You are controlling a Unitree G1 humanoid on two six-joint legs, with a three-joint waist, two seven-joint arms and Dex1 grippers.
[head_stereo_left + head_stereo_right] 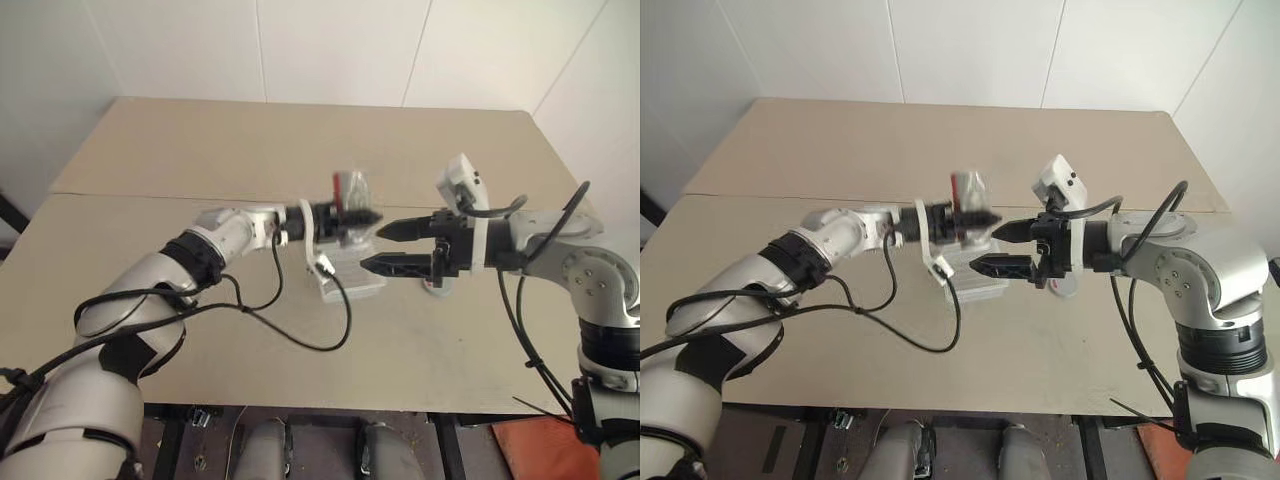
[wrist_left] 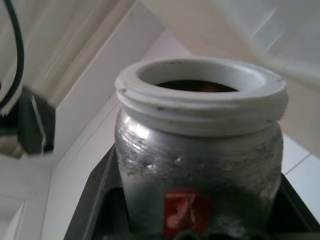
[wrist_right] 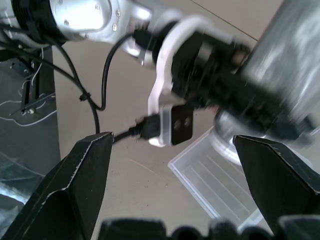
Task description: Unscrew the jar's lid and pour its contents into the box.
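The left gripper [image 1: 362, 217] was clamped on the jar [image 1: 351, 189], holding it above the tabletop [image 1: 200, 160] with its silvery sides and red mark showing. In the left wrist view the jar [image 2: 200, 160] stood between the black fingers with its lid off: the white threaded mouth was bare, and dark contents [image 2: 195, 86] showed inside, just under the rim.

The right gripper [image 1: 385, 248] pointed at the left one, just beside it, its two black fingers spread wide, one above the other, with nothing between them. In the right wrist view those fingers [image 3: 75, 185] framed the left wrist and the blurred jar [image 3: 290, 65] beyond.

The box [image 1: 352, 278] lay on the tabletop directly under the two grippers, partly hidden by them; its ribbed bottom [image 3: 220, 185] showed in the right wrist view. A round grey thing, probably the lid [image 1: 437, 287], lay flat on the tabletop under the right gripper, near the box; most of it was hidden. A black cable [image 1: 290, 335] looped from the left wrist across the tabletop.
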